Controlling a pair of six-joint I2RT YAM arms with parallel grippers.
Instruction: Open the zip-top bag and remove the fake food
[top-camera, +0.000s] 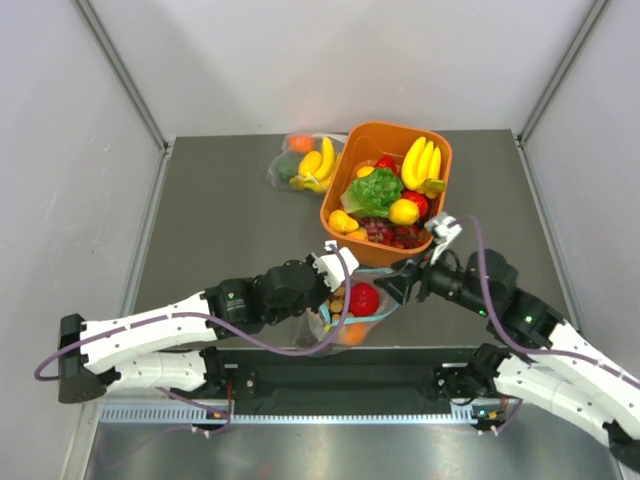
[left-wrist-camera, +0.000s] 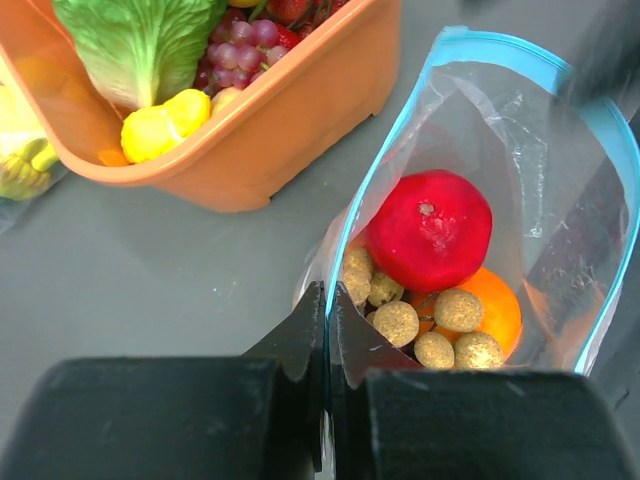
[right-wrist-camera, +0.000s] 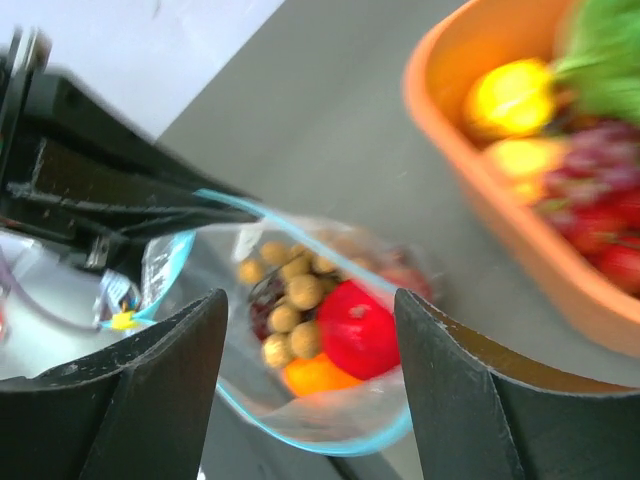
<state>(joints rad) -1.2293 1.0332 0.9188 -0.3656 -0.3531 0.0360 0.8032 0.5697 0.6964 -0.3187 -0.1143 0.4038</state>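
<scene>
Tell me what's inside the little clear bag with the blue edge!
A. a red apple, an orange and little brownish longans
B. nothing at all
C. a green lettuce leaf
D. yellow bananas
A: the left wrist view looks straight into the open zip-top bag and shows a red apple, an orange and a grape bunch lying at its bottom.

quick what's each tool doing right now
Left tool: closed, pinching the rim of the bag.
Right tool: open, holding nothing, fingers spread in front of the bag's mouth.
</scene>
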